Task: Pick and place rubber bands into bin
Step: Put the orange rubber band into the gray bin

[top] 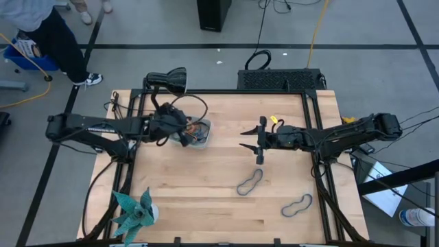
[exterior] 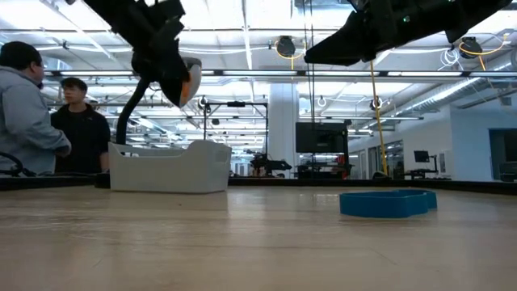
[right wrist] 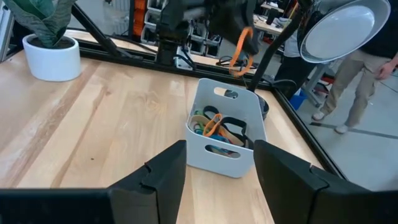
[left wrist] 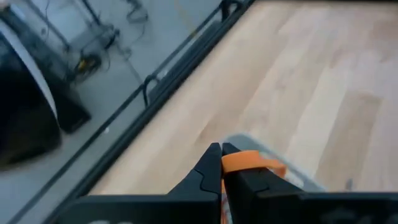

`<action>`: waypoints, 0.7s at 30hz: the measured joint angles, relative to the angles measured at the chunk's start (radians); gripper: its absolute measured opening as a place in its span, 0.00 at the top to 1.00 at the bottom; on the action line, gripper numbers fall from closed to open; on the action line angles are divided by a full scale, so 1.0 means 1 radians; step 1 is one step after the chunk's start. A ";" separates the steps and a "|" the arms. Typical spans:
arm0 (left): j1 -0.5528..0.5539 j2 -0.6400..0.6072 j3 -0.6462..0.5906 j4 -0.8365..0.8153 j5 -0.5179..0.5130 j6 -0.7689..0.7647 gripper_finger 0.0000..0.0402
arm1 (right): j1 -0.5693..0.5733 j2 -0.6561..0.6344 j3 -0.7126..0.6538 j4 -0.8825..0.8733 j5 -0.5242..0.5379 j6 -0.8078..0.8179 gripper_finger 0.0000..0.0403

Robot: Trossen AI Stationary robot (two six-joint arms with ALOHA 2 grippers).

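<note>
No readable text

No words, labels, brand marks, numbers or signs can be read in any view, neither on the bin [right wrist: 222,127], the arms and bench [top: 219,199], nor in the room behind; the distant screens and papers beside the bench are too small to make out

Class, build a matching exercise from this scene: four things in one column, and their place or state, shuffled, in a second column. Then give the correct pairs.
Column A
1. left gripper
2. right gripper
3. bin
4. potted plant

Column B
a. open, holding nothing
b. at the table's near left corner
c. shut on an orange rubber band, above the bin
d. already holds several rubber bands

Pairs: 1-c, 2-a, 3-d, 4-b
</note>
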 joint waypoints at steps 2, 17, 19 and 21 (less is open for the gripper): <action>0.004 0.028 0.000 -0.044 0.000 -0.049 0.99 | -0.001 0.000 0.000 -0.001 0.000 -0.009 0.55; 0.087 0.309 -0.025 -0.035 0.048 -0.184 0.96 | -0.001 0.000 0.000 -0.001 0.000 -0.014 0.54; 0.091 0.342 -0.024 -0.006 0.065 -0.185 0.98 | -0.001 0.000 0.000 -0.001 0.000 -0.014 0.54; 0.096 0.367 -0.025 -0.004 0.082 -0.185 0.99 | -0.001 0.000 0.000 -0.001 0.000 -0.014 0.54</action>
